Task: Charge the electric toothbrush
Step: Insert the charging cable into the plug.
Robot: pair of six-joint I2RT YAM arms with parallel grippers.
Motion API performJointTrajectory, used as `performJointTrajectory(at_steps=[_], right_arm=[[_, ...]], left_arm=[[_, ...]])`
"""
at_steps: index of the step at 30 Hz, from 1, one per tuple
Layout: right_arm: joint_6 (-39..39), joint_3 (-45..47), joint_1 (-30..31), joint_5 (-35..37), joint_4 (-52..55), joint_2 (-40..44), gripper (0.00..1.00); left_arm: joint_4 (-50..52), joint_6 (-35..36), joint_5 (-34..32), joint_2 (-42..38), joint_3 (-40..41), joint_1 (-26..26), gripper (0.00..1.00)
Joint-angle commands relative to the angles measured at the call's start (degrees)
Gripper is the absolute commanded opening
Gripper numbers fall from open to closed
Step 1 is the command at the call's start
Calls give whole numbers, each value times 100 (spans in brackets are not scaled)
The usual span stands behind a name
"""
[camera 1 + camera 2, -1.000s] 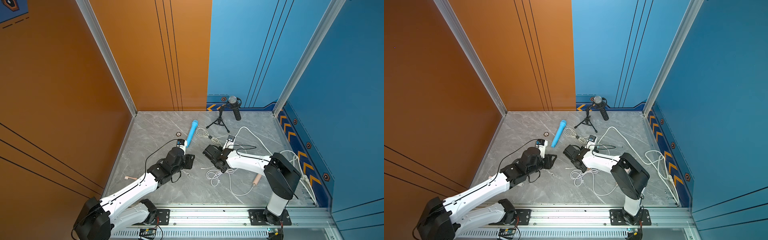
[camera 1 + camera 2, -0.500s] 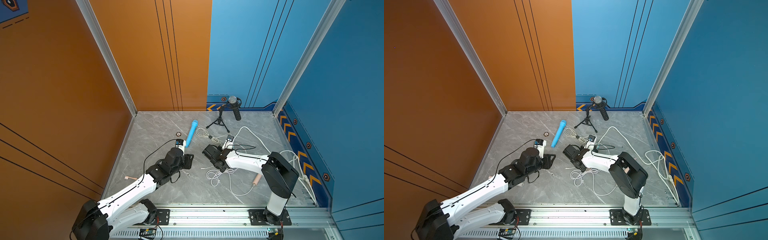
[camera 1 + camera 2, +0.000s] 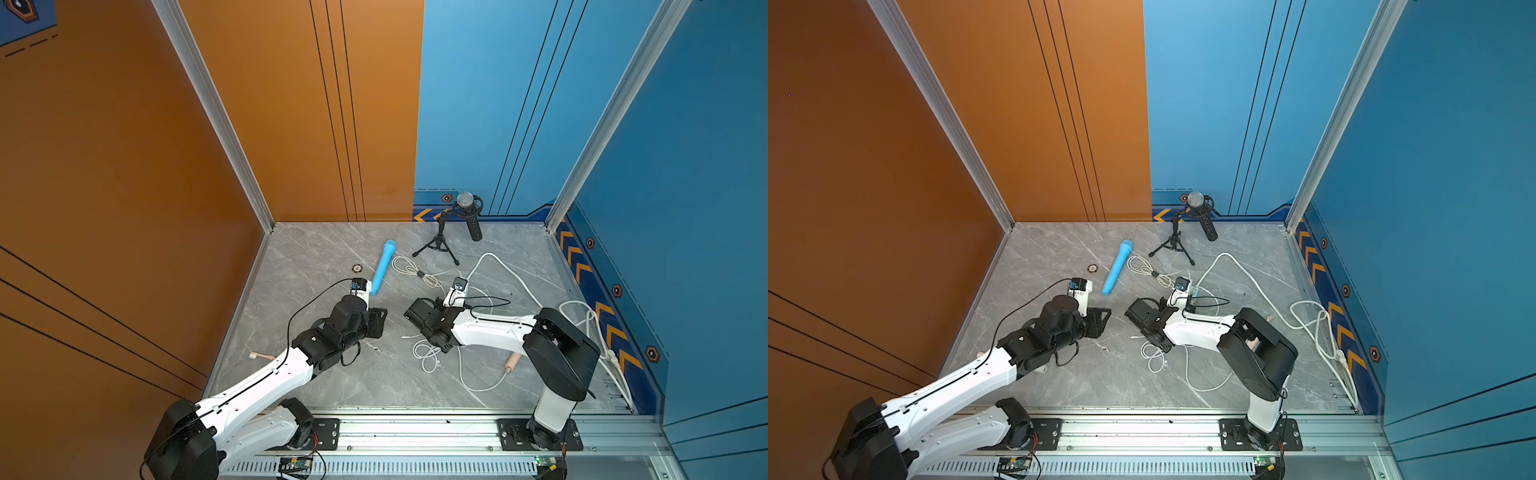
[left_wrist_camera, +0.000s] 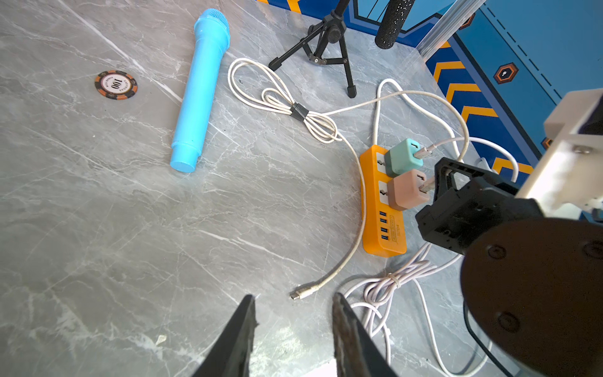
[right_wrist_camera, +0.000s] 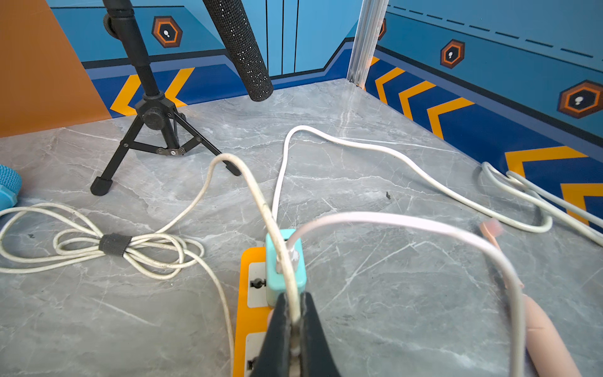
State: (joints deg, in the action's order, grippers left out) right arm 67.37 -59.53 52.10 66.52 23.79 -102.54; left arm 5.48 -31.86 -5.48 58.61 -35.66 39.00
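Note:
The pink electric toothbrush lies on the grey floor to the right of the orange power strip; in a top view only its end shows from under the right arm. My right gripper is shut on a cable plug at the pink adapter, next to the teal adapter. My left gripper stands open, well above the floor, with nothing between its fingers. The cream cable's loose connector lies just ahead of its tips, apart from them.
A blue toy microphone, a poker chip and a black microphone on a tripod stand at the back. Coiled pale cable lies by the right arm. White cord loops along the right wall. A small pink piece lies by the left wall.
The left arm has stayed almost still, and its jaws have hardly widened. The right arm has not moved.

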Motion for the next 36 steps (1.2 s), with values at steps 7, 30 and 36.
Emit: performJointTrajectory(at_steps=[7,30,36], right_arm=[[-458,501,-138,-870,-433,-92,0],[104,997,21,-1918,100,-380,0],[107,909,143,-1843,-65,-392,0]], left_arm=[[24,165,-170,93,-20,-46,41],[27,162,-245,225,-122,-55,42],[-20,149,-178,283,-154,-54,42]])
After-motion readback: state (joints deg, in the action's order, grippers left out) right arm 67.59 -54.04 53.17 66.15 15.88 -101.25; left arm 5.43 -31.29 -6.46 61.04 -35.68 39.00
